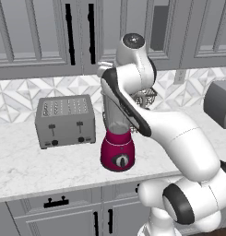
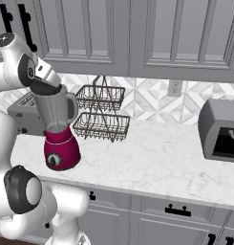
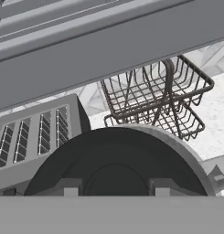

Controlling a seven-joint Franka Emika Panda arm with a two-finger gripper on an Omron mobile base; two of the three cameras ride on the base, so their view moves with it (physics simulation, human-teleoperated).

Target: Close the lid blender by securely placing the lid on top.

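The blender [image 1: 117,152] stands on the marble counter [image 2: 152,162], with a magenta base, a dark dial and a clear grey jar [image 2: 56,110]. A dark round lid [image 3: 118,151] is tilted at the jar's mouth, not yet seated. My gripper [image 3: 115,189] is directly over it, and its two fingertips [image 3: 70,188] press the sides of the lid's central knob. In the right base view the gripper [image 2: 41,79] sits on the lid [image 2: 44,87] at the jar's top. My arm hides most of the jar in the left base view.
A boxy grey toaster [image 1: 65,120] stands left of the blender. A two-tier wire basket rack [image 2: 101,112] is behind and to its right. A grey appliance [image 2: 221,129] sits at the counter's far right. Upper cabinets [image 2: 137,33] hang close above my hand.
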